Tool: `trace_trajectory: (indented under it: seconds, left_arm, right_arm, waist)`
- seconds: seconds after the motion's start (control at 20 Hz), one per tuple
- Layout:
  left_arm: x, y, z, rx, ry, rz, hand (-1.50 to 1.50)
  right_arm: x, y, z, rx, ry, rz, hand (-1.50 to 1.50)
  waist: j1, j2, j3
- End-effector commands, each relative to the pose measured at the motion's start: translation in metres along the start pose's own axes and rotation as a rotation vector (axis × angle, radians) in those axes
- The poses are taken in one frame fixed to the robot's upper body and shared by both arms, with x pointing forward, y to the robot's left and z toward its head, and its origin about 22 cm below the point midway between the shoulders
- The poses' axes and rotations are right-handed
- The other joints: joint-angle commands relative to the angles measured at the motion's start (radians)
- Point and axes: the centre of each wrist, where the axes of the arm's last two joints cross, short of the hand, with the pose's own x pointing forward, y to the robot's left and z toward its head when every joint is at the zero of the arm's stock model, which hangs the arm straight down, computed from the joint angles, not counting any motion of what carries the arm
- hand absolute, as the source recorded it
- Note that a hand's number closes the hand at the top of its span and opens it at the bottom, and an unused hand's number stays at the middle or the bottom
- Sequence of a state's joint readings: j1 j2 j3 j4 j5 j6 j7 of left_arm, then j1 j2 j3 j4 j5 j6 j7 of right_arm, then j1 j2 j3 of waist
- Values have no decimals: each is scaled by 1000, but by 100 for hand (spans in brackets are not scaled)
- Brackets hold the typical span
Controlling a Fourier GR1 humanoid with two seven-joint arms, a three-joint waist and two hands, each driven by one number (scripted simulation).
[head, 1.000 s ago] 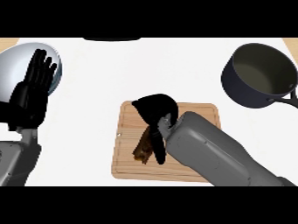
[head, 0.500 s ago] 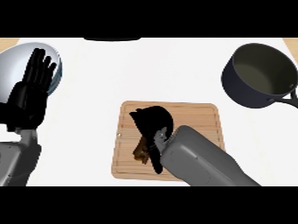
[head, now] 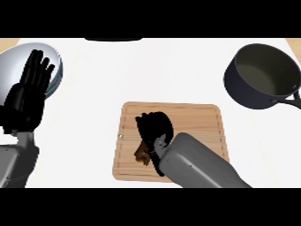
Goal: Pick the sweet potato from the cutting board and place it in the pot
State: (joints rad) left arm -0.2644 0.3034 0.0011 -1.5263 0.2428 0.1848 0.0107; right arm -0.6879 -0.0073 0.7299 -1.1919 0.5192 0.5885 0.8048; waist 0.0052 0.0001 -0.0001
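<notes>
Sweet potato (head: pixel 141 151) on cutting board (head: pixel 205 119) mostly hidden under right hand (head: pixel 155 131); only a brown sliver is seen. Right of the board, pot (head: pixel 263 76) handle is cut by the edge.

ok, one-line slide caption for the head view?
Right black hand over brown sweet potato on wooden cutting board; dark pot empty.

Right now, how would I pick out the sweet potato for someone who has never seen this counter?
Find the light wooden cutting board at the middle of the white counter, left of the dark round pot. On the board's left half the black right robot hand lies over a brown elongated sweet potato. It is the only food there, with just a sliver showing at the hand's left edge.
</notes>
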Motion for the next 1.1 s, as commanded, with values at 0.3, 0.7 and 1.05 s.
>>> trace_trajectory:
  seconds: [0.3, 0.7, 1.05]
  left_arm:
    - [-5, -7, -13, -4, -5, 7, 0]
    - [5, -6, 5, -14, 14, 28, 0]
    - [4, -10, -8, -23, -14, 9, 0]
  right_arm:
    - [6, 29, -20, 2, 7, -18, -150]
    - [-17, 61, -51, 15, -36, -50, -150]
    - [-6, 65, -47, 15, -180, 79, 150]
  waist:
    - [7, 2, 0]
    - [19, 2, 1]
    - [18, 5, 0]
